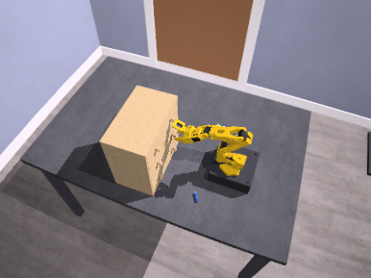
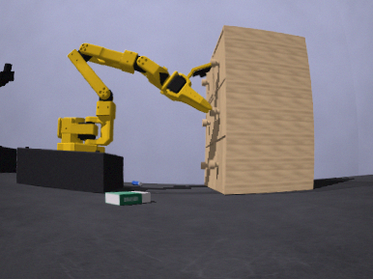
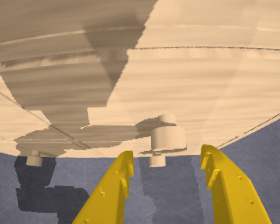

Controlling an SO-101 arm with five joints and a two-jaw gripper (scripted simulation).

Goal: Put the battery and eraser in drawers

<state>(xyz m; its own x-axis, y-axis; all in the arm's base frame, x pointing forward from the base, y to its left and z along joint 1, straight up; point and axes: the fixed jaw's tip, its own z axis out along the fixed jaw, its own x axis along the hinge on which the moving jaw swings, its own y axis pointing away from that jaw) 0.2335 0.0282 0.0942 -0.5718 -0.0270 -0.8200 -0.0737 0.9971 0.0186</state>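
Note:
The wooden chest shows no drawer pulled out. My gripper is partly open at the chest front, near the right middle knob. In the wrist view that knob shows between and just beyond the fingertips, and nothing is gripped. The green and white eraser lies on the table near the robot's base; only a sliver of it shows past the arm in the top view. I cannot make out a nine-volt battery; the drawer insides are hidden.
A small blue cylinder lies on the dark table, on the other side of the arm from the eraser. The robot's black base block stands facing the chest. Other knobs, such as a lower one, stick out of the chest front.

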